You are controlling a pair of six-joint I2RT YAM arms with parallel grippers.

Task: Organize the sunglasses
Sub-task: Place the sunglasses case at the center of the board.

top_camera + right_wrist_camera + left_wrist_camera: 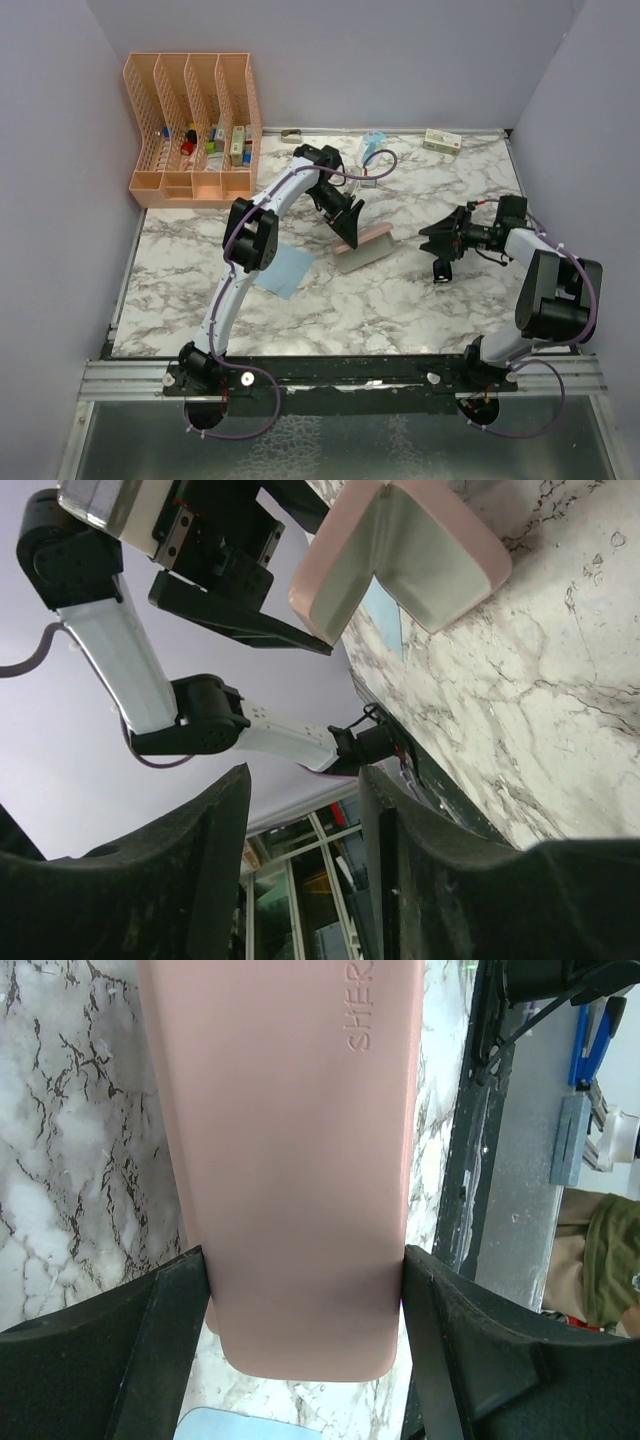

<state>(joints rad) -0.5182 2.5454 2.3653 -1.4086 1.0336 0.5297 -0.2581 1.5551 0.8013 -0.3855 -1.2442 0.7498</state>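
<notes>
The pink case (365,247) lies open mid-table, its lid tilted up; the right wrist view shows its pale empty-looking inside (420,550). My left gripper (346,230) is open around the case's lid (290,1160), with one finger (170,1320) on each long side. My right gripper (437,250) hovers open and empty just right of the case, rolled on its side, with nothing between its fingers (215,840). The black sunglasses lie on the table just in front of my right gripper. The light blue cloth (285,268) lies flat left of the case.
An orange slotted organizer (190,130) with small items stands at the back left. A small box (442,141) and a blue-and-white item (375,148) lie along the back wall. The table's front rail (340,372) runs along the near edge.
</notes>
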